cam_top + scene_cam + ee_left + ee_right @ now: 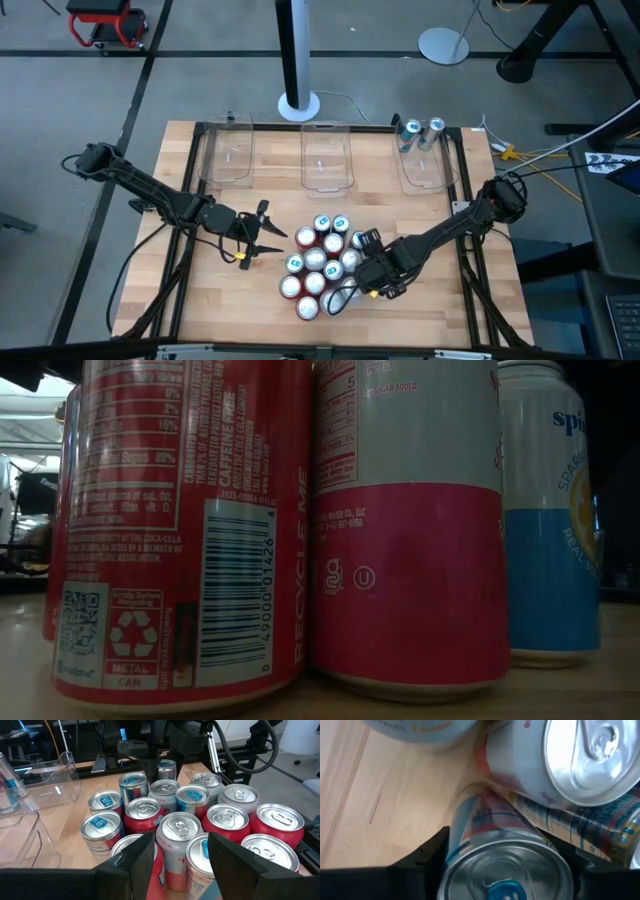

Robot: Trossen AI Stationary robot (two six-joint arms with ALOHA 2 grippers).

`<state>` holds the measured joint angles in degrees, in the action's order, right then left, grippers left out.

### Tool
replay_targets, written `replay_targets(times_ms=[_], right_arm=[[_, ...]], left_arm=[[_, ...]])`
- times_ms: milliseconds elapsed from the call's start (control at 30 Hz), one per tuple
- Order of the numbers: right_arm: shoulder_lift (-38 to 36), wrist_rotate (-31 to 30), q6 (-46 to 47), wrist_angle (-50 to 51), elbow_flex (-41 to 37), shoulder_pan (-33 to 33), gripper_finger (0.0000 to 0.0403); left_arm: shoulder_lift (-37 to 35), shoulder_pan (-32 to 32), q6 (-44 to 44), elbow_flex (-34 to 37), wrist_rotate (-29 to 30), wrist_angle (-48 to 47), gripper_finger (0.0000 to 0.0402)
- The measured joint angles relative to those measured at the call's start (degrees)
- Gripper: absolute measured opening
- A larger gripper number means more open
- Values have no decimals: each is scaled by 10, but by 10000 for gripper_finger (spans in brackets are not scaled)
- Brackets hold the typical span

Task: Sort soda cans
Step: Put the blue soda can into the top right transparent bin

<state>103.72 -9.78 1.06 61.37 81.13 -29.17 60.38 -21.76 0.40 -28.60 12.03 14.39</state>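
The soda cans (322,262) stand packed mid-counter. My right gripper (358,288) has its jaws around a teal can (505,865) – smooth, rigid, thin-walled, so I grip near the top. The left gripper (262,236) waits half-open, empty.

Soda can cluster (320,262) mid-tabletop toward near edge, three plastic bins (327,157) along far edge, two cans (423,130) in right-corner bin

Even overhead light, dim backlit low view, glare on can tops (179,826), blurred right-wrist close-up
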Motion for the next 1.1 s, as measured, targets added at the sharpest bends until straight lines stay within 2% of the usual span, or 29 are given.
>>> replay_targets(times_ms=[267,533,867,1100], right_arm=[[1,-3,0,114,51,0,228],[0,-57,33,290,124,0,228],[-77,-136,30,287,126,33,228],[-144,-168,-19,287,126,105,228]], left_arm=[[0,0,0,0,0,0,175],[0,0,0,0,0,0,175],[0,-2,-4,0,-1,-2,175],[0,-12,1,0,-2,-2,175]])
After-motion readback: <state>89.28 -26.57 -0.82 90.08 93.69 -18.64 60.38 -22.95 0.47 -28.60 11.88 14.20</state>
